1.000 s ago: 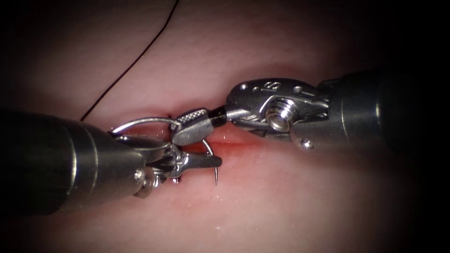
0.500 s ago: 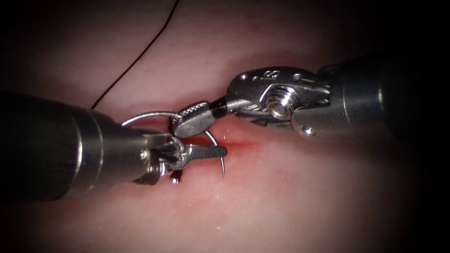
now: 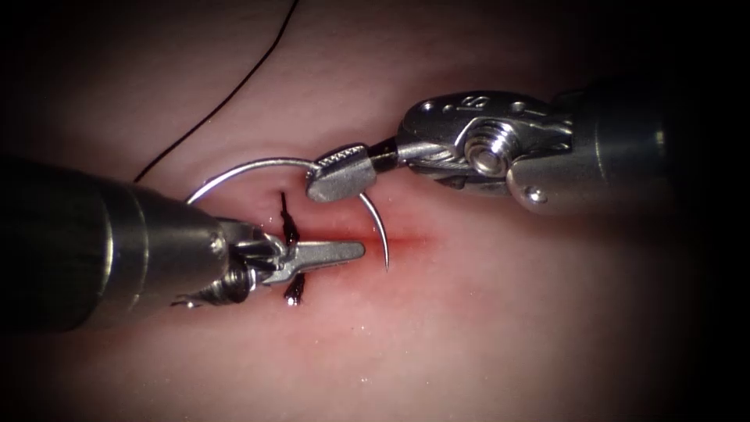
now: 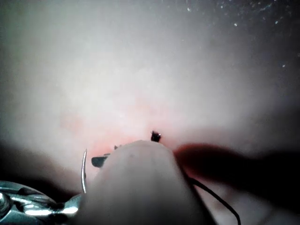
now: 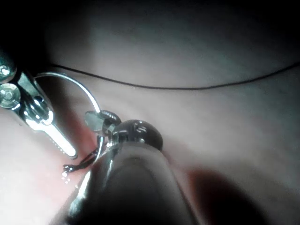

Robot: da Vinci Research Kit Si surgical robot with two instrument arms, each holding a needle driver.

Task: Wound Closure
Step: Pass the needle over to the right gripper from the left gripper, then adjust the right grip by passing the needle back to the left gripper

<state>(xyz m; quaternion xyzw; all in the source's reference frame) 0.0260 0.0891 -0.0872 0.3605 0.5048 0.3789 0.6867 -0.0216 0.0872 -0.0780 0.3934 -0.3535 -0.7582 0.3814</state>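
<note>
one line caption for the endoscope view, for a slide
Right tool grips the needle mid-curve, clear of the tissue; left tool shut, empty, over the cut.

Both tools are shiny bare metal: the right tool (image 3: 341, 173) has a ridged, file-like grip face, the left tool (image 3: 328, 253) looks smooth and polished. The needle (image 3: 269, 165) is thin glossy steel wire. The thread (image 3: 226, 101) is matt black. The tissue (image 3: 484, 312) looks soft, moist, faintly pebbled, with wet-shiny red fluid (image 3: 406, 239).
</note>
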